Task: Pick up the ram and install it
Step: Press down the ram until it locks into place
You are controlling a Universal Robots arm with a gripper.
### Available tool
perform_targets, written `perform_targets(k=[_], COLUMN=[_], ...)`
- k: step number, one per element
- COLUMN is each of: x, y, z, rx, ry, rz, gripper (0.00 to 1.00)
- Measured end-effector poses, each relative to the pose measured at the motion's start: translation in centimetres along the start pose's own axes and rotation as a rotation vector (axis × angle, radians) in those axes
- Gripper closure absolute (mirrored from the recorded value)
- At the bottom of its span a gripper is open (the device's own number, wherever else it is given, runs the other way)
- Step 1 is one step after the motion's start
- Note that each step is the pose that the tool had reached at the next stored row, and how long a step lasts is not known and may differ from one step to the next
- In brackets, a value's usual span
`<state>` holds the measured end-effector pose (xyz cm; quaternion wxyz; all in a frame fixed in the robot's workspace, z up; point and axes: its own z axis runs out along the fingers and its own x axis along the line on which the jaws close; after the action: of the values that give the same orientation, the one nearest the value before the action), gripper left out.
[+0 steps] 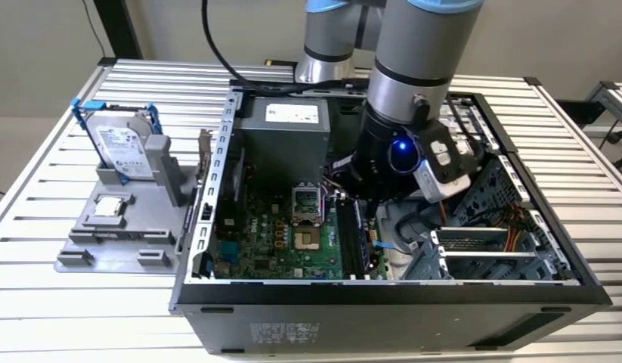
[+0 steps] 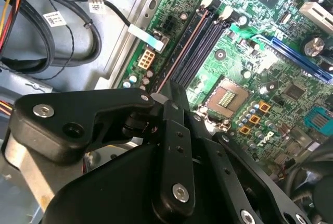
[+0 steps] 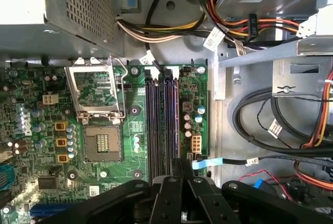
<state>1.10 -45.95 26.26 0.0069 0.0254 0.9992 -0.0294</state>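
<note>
Slatted metal makes the top of the bench (image 1: 78, 302), and on it an open computer case (image 1: 391, 291) lies on its side. The robot arm (image 1: 416, 68) reaches down into the case from above.

Its claw (image 3: 180, 162) is low over the memory slots, at the edge of the green motherboard (image 1: 280, 234) toward the exterior view's right. In both wrist views the two black fingers (image 2: 174, 130) stand almost together, closed above the ram (image 2: 179, 52). The ram is seen from its edge as a thin dark strip with a brownish line. It runs along the slots, just beside the empty ones, and the fingertips are above and beside it. Whether it is fully pressed into its slot, one cannot tell.

Beside the slots is the open processor socket (image 3: 101, 143) with its metal frame lifted. Bundles of coloured cables (image 3: 244, 23) run near the grey power supply (image 1: 280, 132).

Outside the case, toward the exterior view's left, a grey fixture (image 1: 94, 246) stands on the bench. It holds a silver hard drive (image 1: 124, 140) with a blue frame, standing upright, and a small square processor chip (image 1: 109, 204) lying flat.
</note>
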Motion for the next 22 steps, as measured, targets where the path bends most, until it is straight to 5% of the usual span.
perform_targets(k=[7, 9, 11, 13, 20, 22], x=[-0.01, -0.02, -0.01, 0.0, -0.01, -0.01], y=[-0.04, -0.04, -0.04, -0.04, -0.04, -0.04], z=[-0.35, -0.36, -0.36, -0.36, -0.37, -0.36], rx=[-0.0018, -0.0127, -0.0336, -0.0468, -0.0556, -0.0629], ry=[0.0004, 0.0015, 0.004, 0.005, 0.0024, 0.0014], rz=[-0.001, -0.012, -0.023, -0.04, -0.136, -0.156], gripper=[1.0, 1.0, 1.0, 1.0, 1.0, 1.0])
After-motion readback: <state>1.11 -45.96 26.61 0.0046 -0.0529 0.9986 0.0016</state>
